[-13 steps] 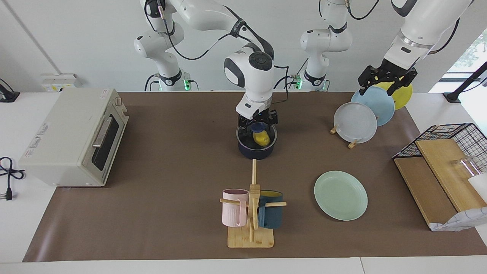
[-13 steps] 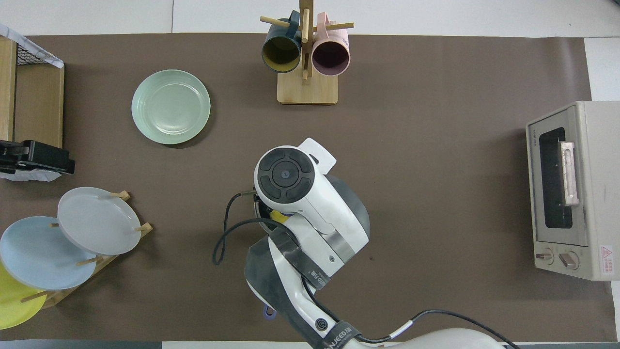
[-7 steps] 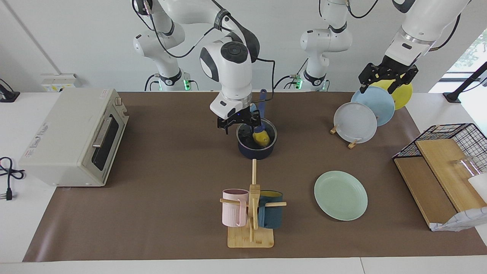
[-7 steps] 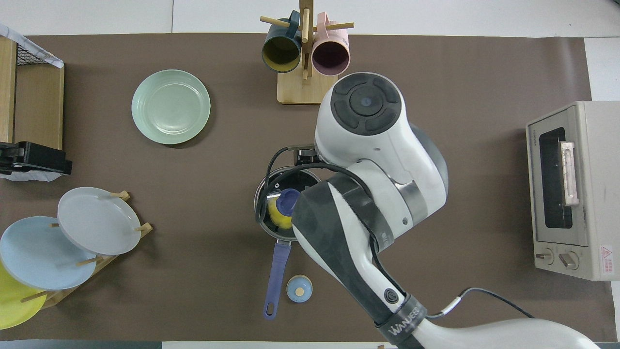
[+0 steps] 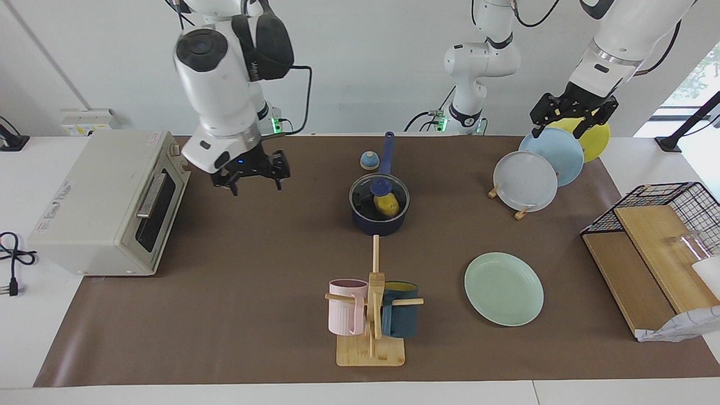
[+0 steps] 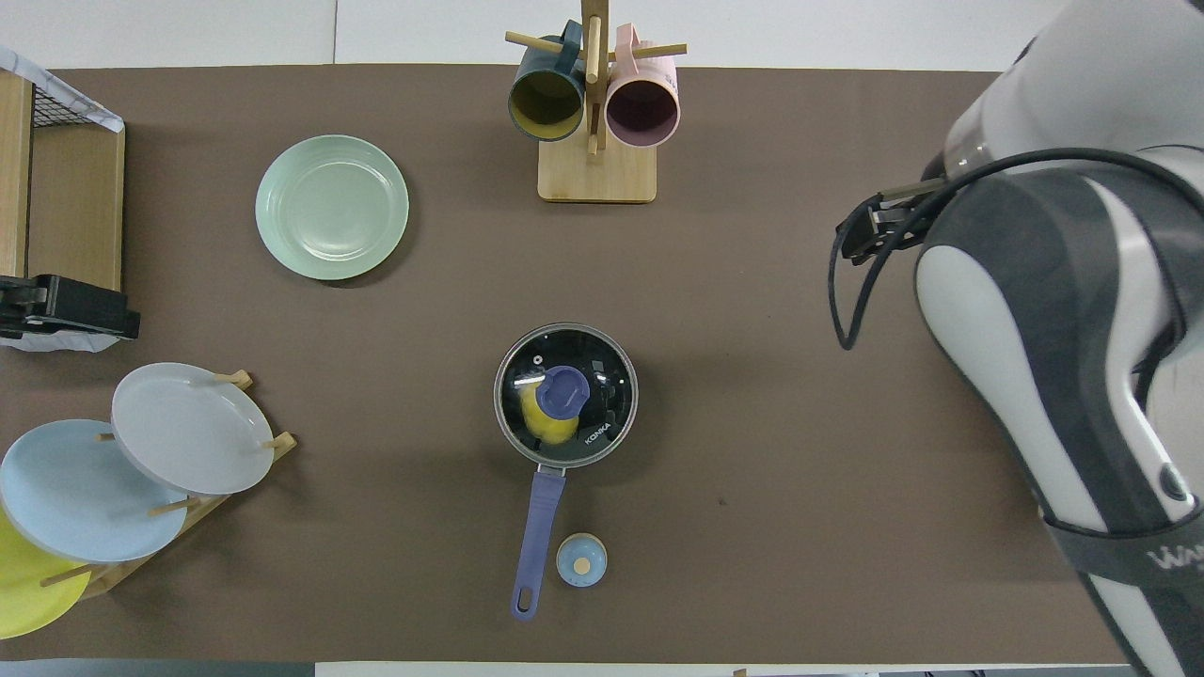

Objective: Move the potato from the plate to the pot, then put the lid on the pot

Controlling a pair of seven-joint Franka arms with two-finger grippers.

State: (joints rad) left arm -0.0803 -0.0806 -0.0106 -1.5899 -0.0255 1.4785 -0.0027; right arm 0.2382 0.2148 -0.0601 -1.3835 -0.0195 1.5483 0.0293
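Facing view: the pot (image 5: 379, 216), dark navy, stands mid-table with its long blue handle pointing toward the robots; the lid (image 5: 378, 196), clear glass with a blue knob, sits on its rim, and the potato (image 5: 386, 205), yellow, shows through the glass inside. A small blue-topped bell (image 5: 368, 160) rests just beside the handle, nearer to the robots than the pot. The plate (image 5: 504, 288), mint green and bare, lies flat, farther from the robots and toward the left arm's end. The right gripper (image 5: 251, 175) hangs in the air over the brown mat in front of the toaster oven (image 5: 109, 201), fingers spread wide, holding nothing. The left gripper (image 5: 572, 115) hangs over the upright plates in the plate rack (image 5: 539, 165), jaws apart, empty. A mug tree (image 5: 372, 306) with a pink and a teal mug stands farther from the robots than the pot. Overhead view: pot (image 6: 565, 396) with lid (image 6: 602, 376) seated and potato (image 6: 544, 421) beneath the knob; bell (image 6: 580, 560) beside the handle; plate (image 6: 331, 207) well apart from the pot; mug tree (image 6: 595, 122) at the table's edge; toaster oven (image 6: 1110, 367) at the right arm's end. The left gripper (image 6: 66, 308) shows at the frame's edge; the right gripper (image 6: 879, 226) is largely covered by its own arm.
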